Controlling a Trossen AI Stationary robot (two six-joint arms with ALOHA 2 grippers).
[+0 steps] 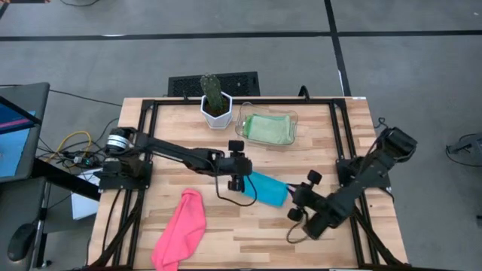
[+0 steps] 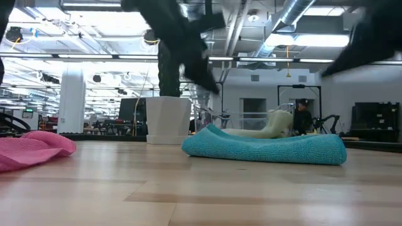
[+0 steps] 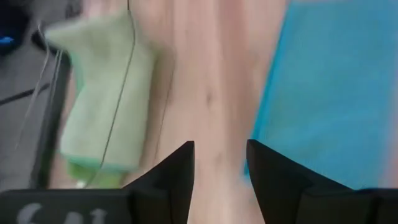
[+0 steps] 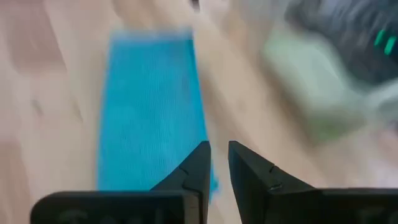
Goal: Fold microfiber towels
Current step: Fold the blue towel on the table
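A turquoise blue towel [image 1: 268,188] lies folded into a thick strip on the wooden table [image 1: 226,241], flat on its underside [image 2: 264,149]. My left gripper [image 1: 239,183] hovers open over its left end, nothing between the fingers [image 3: 221,162]. My right gripper [image 1: 294,199] hangs just off the strip's right end, its fingers a narrow gap apart and empty [image 4: 219,158]. A pink towel [image 1: 181,228] lies crumpled at the near left. A light green towel [image 1: 268,129] lies folded in a clear tray [image 1: 295,119] at the far side.
A white pot with a cactus-like plant [image 1: 216,105] stands at the far edge, left of the tray. Black frame rails [image 1: 143,150] run along the table's sides. Bare wood lies between the pink towel and the blue one and along the near edge.
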